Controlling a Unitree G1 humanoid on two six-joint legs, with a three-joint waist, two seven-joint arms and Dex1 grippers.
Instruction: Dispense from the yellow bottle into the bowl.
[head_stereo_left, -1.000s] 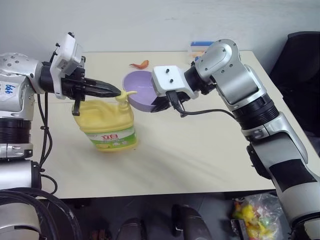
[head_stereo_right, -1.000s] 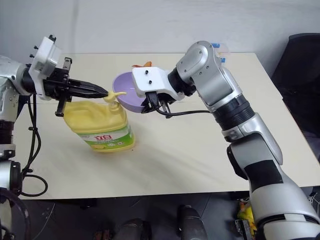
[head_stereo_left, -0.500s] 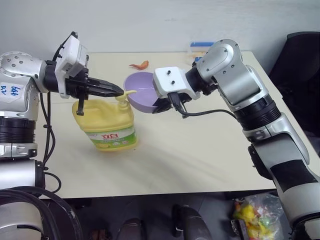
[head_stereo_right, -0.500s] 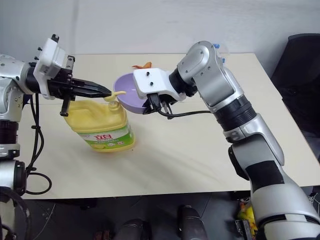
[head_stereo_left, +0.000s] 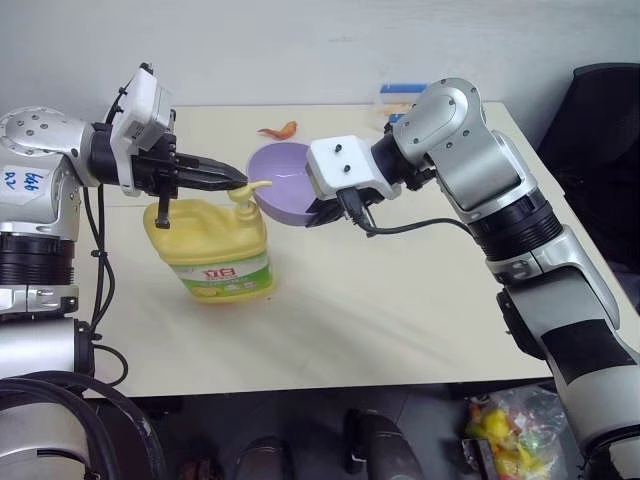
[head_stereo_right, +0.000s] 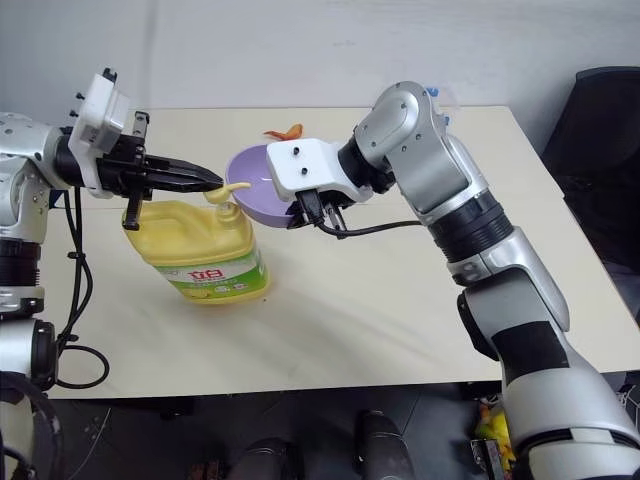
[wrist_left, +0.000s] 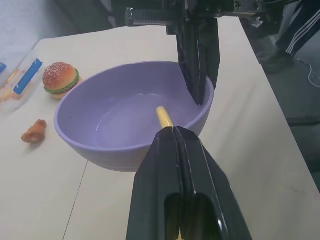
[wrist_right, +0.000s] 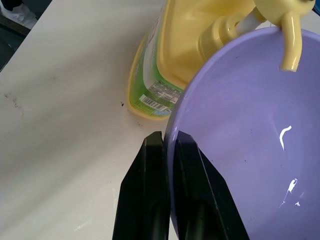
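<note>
Nothing moved — right pincer (wrist_right: 167, 145) still clamps bowl (head_stereo_left: 285, 185) rim; left pincer (head_stereo_left: 238, 182) closed atop yellow bottle (head_stereo_left: 212, 245) pump.

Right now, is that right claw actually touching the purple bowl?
Touching. In the right wrist view, the right gripper's two black fingers sit on either side of the bowl's rim, pinching it with no gap.

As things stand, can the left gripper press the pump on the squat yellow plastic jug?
Probably yes: the left gripper, shut, sits right over the yellow jug's pump, nothing between them, and the spout reaches over the lilac plastic bowl held by the right gripper.
</note>
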